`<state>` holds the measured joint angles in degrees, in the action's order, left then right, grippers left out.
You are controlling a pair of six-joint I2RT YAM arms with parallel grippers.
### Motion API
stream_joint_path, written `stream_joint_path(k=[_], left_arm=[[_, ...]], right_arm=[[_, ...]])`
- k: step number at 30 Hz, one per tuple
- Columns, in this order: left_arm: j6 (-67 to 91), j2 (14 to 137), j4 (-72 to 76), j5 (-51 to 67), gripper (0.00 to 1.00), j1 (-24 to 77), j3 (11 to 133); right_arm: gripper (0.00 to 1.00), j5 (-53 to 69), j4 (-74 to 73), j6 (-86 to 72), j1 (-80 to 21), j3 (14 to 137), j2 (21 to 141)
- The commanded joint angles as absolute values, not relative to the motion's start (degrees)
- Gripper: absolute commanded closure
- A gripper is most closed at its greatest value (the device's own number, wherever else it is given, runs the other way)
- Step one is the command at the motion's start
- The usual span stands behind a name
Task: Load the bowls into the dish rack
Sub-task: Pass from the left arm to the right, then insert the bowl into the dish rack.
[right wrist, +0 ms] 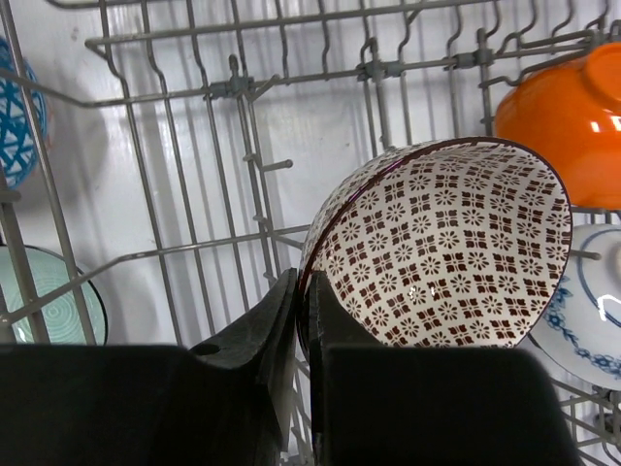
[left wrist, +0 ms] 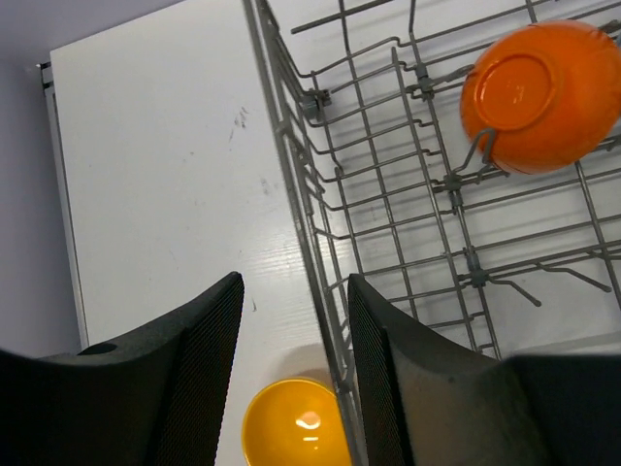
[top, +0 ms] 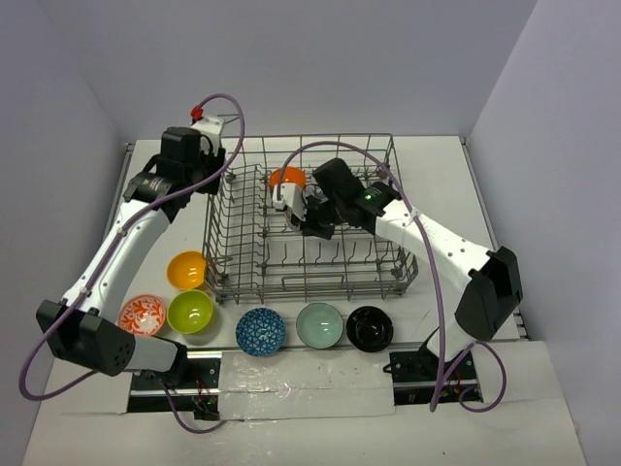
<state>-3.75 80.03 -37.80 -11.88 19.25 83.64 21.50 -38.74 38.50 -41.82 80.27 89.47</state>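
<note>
The grey wire dish rack [top: 388,277] fills the middle of the table. An orange bowl [top: 287,178] stands on edge among its tines, also visible as the orange bowl [left wrist: 539,92]. My right gripper [right wrist: 309,291] reaches into the rack, shut on the rim of a white bowl with a brown pattern [right wrist: 446,252], held on its side next to the orange bowl [right wrist: 572,126]. A white bowl with blue markings [right wrist: 592,325] sits beside it. My left gripper [left wrist: 294,369] hangs open and empty over the rack's left edge, above the yellow bowl [left wrist: 291,427].
Along the near side of the rack on the table lie a yellow bowl [top: 187,270], a lime green bowl [top: 190,311], a red-and-white bowl [top: 142,314], a blue-patterned bowl [top: 260,331], a pale teal bowl [top: 319,325] and a black bowl [top: 370,328].
</note>
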Motion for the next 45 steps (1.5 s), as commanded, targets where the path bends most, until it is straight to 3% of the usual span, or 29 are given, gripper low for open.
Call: stream_joint_path(k=[1, 9, 18, 32, 45], left_arm=[[-3.0, 75.2, -33.3, -11.5, 0.47, 17.9, 80.3], [-2.7, 69.6, -31.5, -10.2, 0.47, 14.9, 74.4], [-1.6, 64.9, -28.4, -7.1, 0.46, 12.0, 67.1], [-1.2, 61.5, -25.9, -7.0, 0.47, 10.8, 61.3], [-1.0, 58.2, -24.6, -5.9, 0.46, 8.1, 58.5]], right_arm=[[1.00, 23.7, -36.4, 36.6, -40.3, 84.5, 85.6], [1.00, 27.8, -34.2, 33.3, -35.6, 83.6, 84.6], [1.00, 41.1, -27.3, 22.9, -22.3, 83.0, 83.7], [1.00, 53.0, -17.5, 9.5, -13.6, 81.1, 87.3], [1.00, 62.8, 4.5, -16.4, -3.2, 77.3, 93.1]])
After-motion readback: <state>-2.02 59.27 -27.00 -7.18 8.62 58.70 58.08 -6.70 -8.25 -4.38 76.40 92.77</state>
